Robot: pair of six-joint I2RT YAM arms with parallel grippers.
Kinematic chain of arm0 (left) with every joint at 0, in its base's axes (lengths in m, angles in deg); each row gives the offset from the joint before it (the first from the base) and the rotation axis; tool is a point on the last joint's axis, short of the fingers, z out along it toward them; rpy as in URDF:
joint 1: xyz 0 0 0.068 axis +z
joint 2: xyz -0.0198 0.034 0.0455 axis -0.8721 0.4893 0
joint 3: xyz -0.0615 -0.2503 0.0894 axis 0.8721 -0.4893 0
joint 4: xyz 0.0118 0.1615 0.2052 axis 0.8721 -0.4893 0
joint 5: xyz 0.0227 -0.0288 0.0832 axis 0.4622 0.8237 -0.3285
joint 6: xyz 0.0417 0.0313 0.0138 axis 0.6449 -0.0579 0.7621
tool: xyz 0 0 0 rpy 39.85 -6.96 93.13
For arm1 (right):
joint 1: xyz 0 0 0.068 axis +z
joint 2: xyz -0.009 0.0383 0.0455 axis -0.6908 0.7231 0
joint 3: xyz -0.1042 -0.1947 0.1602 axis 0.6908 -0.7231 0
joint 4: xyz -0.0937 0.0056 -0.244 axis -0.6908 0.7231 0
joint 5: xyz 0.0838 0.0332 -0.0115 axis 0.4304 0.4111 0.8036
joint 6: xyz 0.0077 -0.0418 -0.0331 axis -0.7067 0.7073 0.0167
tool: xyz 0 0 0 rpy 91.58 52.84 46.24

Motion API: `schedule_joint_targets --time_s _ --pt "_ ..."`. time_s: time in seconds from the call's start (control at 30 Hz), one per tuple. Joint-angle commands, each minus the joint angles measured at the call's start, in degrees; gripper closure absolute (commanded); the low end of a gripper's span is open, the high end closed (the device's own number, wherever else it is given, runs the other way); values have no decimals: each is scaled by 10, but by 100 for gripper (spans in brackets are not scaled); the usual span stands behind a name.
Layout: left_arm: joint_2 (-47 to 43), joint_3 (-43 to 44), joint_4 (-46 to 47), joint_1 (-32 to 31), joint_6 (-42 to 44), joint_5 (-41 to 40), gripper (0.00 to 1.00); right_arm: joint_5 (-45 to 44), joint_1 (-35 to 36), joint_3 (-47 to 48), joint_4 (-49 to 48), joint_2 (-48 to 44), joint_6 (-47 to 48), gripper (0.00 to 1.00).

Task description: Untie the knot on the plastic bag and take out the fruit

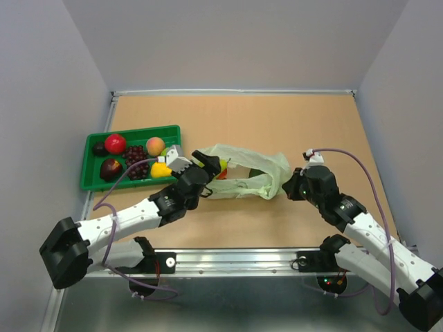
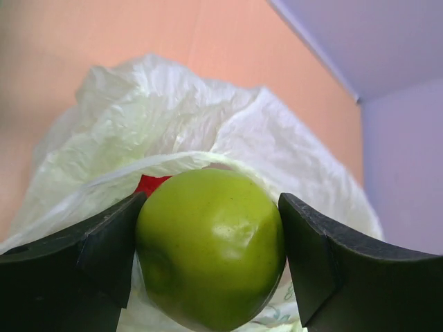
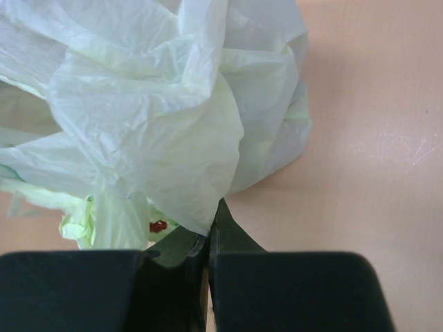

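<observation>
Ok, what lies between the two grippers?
The plastic bag, in the top view: the right gripper pinches one end, the left gripper clasps the green fruit at the other.

A robot lab cell: bare grey walls [image 1: 228,41] box in a brown tabletop [image 1: 291,124].

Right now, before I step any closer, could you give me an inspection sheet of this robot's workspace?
Surface: brown tabletop, flat.
Job's things: plastic bag lying crumpled mid-table, its mouth open; green fruit at that mouth.
Clutter: green tray at the left, holding a red apple, grapes, a peach and other fruit.
Grippers: left gripper has its fingers against both sides of the green fruit; right gripper is shut on a fold of the plastic bag.
Cables: a purple cable loops off each arm.
Surroundings: pale walls on three sides; metal rail along the near edge.
</observation>
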Motion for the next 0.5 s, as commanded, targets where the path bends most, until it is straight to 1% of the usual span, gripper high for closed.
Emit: schedule_joint_targets --time_s 0.0,0.07,0.17,0.2,0.23,0.27,0.37,0.4,0.47 --pt "-46 -32 54 42 -11 -2 59 -19 3 -22 -19 -1 -13 99" --pt "-51 -30 51 60 -11 8 59 -26 3 -22 -19 -3 -15 99" --pt "-51 -32 75 77 4 53 59 -36 3 -23 -16 -2 -20 99" --pt "-48 -29 94 81 28 98 59 -40 3 -21 -15 -1 -22 99" --pt "-44 -25 100 83 41 122 59 -45 3 -21 -14 -1 -22 99" --pt "-40 -12 104 85 55 172 60 -50 3 -19 -12 -2 -23 99" --pt "-13 29 77 85 123 245 60 -62 3 -10 -13 -1 -22 99" --pt "-8 33 64 84 135 292 60 -67 3 -7 -14 0 -22 99" --pt "-4 33 60 84 163 330 59 -80 3 5 -13 11 -18 98"
